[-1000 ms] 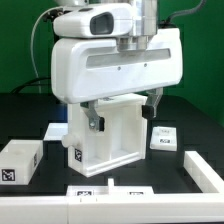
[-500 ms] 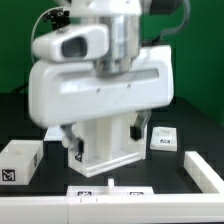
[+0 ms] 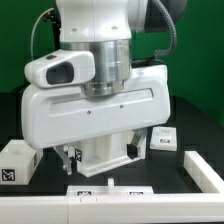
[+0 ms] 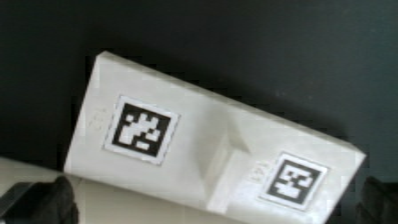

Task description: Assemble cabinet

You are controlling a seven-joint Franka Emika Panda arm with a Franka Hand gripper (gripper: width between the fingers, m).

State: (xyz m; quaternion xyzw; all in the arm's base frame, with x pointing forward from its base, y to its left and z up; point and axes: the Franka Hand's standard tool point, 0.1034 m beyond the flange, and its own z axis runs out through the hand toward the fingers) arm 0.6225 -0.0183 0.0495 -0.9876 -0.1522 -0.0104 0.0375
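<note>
The cabinet (image 3: 103, 152) is a large white box that stands on the black table, mostly hidden behind my hand in the exterior view. In the wrist view, a separate white plate in front of it fills the middle and carries two black-and-white tags. My gripper (image 3: 100, 152) is low in front of the cabinet and open. One dark finger (image 3: 66, 157) stands off its side toward the exterior view's left, the other (image 3: 135, 148) in front of its right part. In the wrist view the tagged plate shows between my fingers, one at each lower corner of the picture.
A small white tagged block (image 3: 18, 160) lies at the exterior view's left and another (image 3: 163, 140) at the right. A long white part (image 3: 205, 172) lies at the front right. The marker board (image 3: 105, 190) lies along the front edge.
My hand has come down and shifted toward the exterior view's left, so its fingers now stand in front of the cabinet's lower part. The cabinet has not moved.
</note>
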